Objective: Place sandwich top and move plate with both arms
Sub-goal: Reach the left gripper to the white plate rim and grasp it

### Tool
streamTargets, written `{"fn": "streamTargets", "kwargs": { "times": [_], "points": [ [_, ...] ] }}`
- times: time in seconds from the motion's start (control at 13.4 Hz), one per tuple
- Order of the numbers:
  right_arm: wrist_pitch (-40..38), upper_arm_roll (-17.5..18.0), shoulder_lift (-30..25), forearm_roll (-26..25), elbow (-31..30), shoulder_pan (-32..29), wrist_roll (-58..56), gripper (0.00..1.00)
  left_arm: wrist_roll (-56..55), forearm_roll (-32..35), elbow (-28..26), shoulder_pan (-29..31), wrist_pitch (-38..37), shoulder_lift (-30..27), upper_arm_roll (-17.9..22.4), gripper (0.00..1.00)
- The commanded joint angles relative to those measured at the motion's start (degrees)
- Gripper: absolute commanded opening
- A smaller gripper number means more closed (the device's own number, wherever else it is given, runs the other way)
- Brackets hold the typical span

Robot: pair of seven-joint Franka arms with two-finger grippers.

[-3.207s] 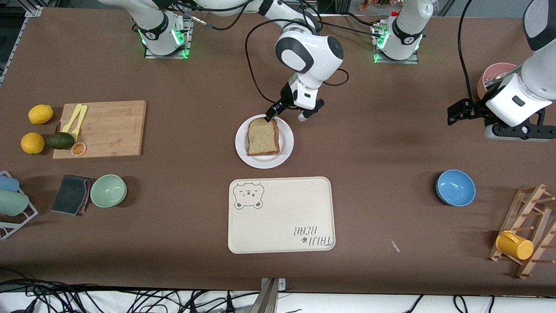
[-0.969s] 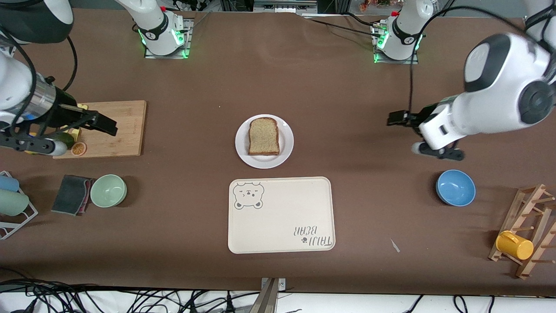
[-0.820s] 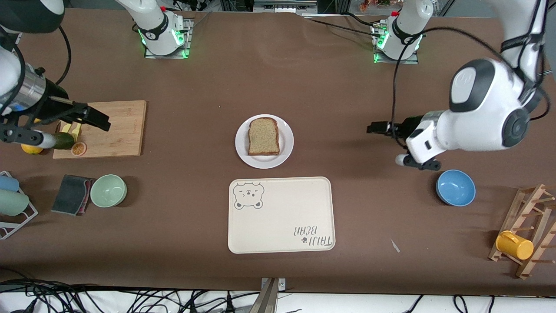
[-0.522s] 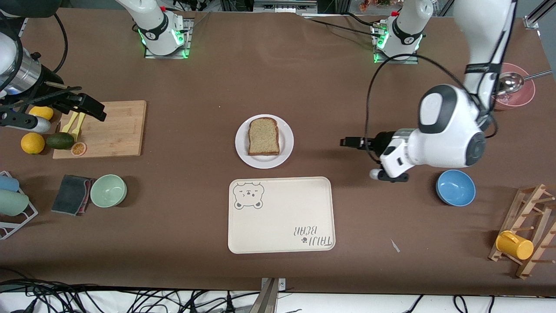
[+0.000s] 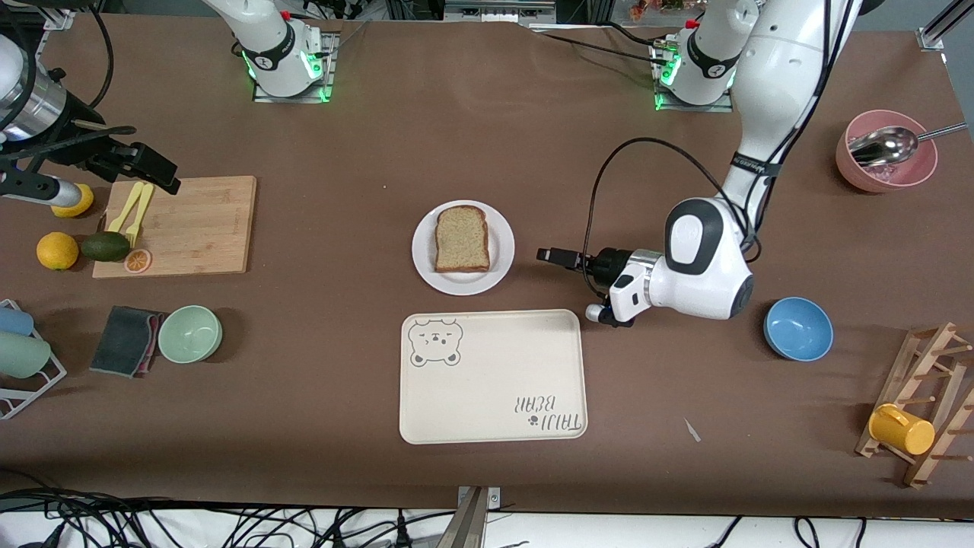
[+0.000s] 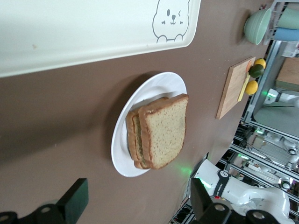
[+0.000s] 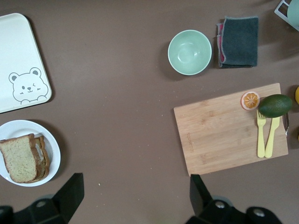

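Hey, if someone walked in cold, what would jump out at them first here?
The stacked sandwich on the white plate mid-table, just farther from the camera than the bear-print tray. The left end effector sits open beside the plate; the right end effector hangs open over the cutting board.

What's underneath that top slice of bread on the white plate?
Under the sandwich top the left wrist view shows the edge of one more bread slice on the plate. Any filling between them is covered, so I cannot tell what it is.

The brown tabletop (image 5: 342,365) carries the plate (image 5: 501,251), bear-print tray (image 5: 494,380), cutting board (image 5: 198,228), and three bowls (image 5: 190,333) (image 5: 798,328).
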Motion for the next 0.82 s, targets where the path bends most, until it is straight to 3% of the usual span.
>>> {"fn": "streamTargets", "kwargs": {
  "times": [0.0, 0.37, 0.75],
  "points": [
    [1.3, 0.5, -0.7, 1.3, -1.9, -1.3, -1.6, 1.00, 6.5, -5.0, -2.3, -2.1, 3.9, 0.9, 0.3, 0.78],
    [4.9, 0.3, -0.5, 1.8, -1.7, -1.5, -4.8, 1.00, 16.5, -6.0, -5.0, -4.3, 4.8, 2.6, 0.3, 0.65],
    [3.5, -0.4, -0.4, 0.2, -1.0, -1.4, -5.1, 1.00, 27.4, -17.7, -8.4, -6.0, 7.1, 4.6, 0.3, 0.63]
  ]
}}
